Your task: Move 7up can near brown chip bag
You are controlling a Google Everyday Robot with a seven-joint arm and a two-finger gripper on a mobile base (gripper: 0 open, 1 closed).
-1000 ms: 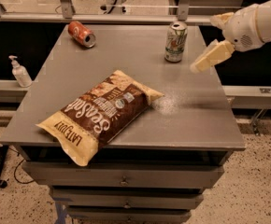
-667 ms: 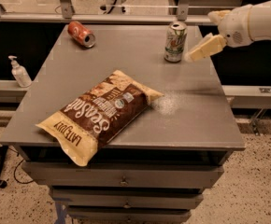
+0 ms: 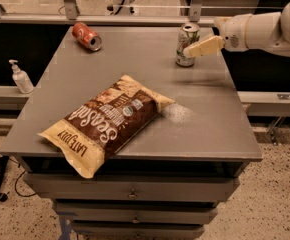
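currently the gripper (image 3: 192, 50) meets the upright 7up can (image 3: 185, 37) at its three o'clock, not grasping it; brown chip bag (image 3: 107, 121) lies apart toward seven o'clock.

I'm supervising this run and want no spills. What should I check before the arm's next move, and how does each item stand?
1. 7up can stands upright on the table: ok.
2. Gripper is at the can: ok, it reaches in from the right at mid-height.
3. Hold on the can is secure: not ok, the gripper is open.
4. Way from the can to the brown chip bag is free: ok, nothing stands between them.
5. Red can is out of the way: ok, it lies on its side at the far left corner.
6. Can is already near the bag: not ok, the can is at the far right and the bag at the front left.
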